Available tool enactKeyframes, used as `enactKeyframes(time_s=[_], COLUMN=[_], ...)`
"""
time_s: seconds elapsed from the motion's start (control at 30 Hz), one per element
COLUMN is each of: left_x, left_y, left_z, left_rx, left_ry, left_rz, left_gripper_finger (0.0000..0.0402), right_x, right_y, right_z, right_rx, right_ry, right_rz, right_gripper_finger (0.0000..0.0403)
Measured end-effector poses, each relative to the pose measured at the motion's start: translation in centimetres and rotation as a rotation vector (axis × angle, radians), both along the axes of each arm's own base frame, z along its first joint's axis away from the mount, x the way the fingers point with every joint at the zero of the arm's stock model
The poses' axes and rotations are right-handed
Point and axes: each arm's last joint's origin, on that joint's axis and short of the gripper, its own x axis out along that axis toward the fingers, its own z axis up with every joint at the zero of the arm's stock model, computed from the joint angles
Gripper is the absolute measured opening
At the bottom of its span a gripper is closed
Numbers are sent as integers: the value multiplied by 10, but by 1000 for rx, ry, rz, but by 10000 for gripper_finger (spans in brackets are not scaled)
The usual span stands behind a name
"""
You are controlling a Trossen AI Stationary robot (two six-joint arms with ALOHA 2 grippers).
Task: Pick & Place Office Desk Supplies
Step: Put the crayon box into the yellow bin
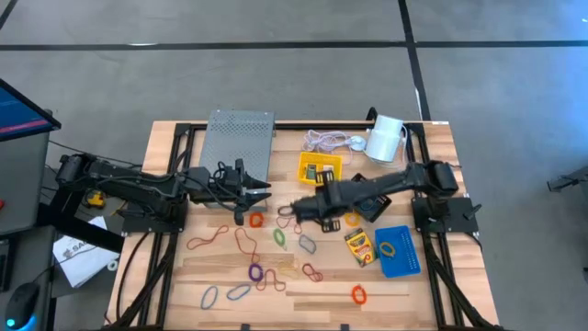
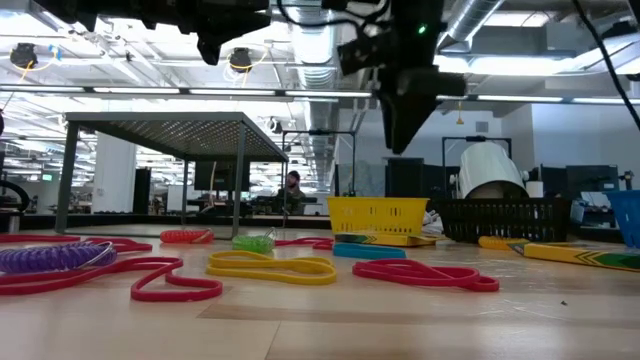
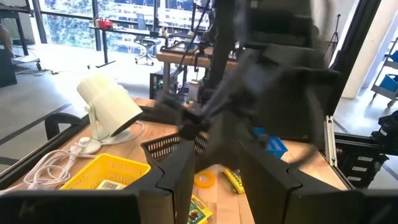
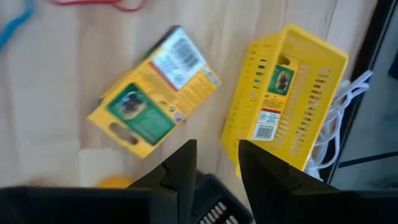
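Coloured rubber bands (image 1: 262, 257) lie scattered across the wooden table. The yellow tray (image 1: 319, 168) holds a crayon box (image 4: 273, 99). A second crayon box (image 4: 155, 99) lies flat beside that tray, and a third (image 1: 360, 246) lies next to the blue tray (image 1: 398, 250). The black mesh tray (image 3: 174, 146) sits partly under my right arm. My right gripper (image 4: 217, 162) hangs open above the table, tipped downward near the loose crayon box, with nothing between its fingers. My left gripper (image 3: 216, 180) waits open and level over the table's left half (image 1: 255, 193).
A grey perforated plate (image 1: 237, 142) stands at the far left. A coiled white cord (image 1: 323, 141) and a white cylinder (image 1: 386, 138) lie at the far edge. The right arm (image 3: 249, 93) stops to the right of my left gripper. The near part of the table holds only bands.
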Motion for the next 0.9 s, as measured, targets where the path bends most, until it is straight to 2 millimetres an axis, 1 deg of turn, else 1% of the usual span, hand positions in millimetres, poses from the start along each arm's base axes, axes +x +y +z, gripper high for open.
enactKeyframes(time_s=[0.1,0.17,0.33,0.43,0.57,0.7,0.77,0.9], left_x=[0,0,0,0,0,0,0,0], left_y=[0,0,0,0,0,0,0,0], left_z=[-1,-1,0,0,1,1,1,2], left_rx=[0,0,0,0,-1,-1,-1,-1], left_ry=[6,5,3,-1,-10,-14,-14,-19], left_rz=[0,0,0,0,0,0,0,0], left_gripper_finger=[120,120,120,120,120,120,120,120], right_x=[-6,-13,-36,-51,-72,-89,-95,-103], right_y=[13,20,37,46,55,69,75,80], right_z=[3,8,23,23,13,-5,-15,-37], right_rx=[5,-2,-70,-73,-67,-39,-27,-81], right_ry=[-20,-59,-156,-190,-194,-247,-282,-314], right_rz=[-21,-36,-32,-24,2,58,80,110], right_gripper_finger=[116,116,116,116,116,116,115,108])
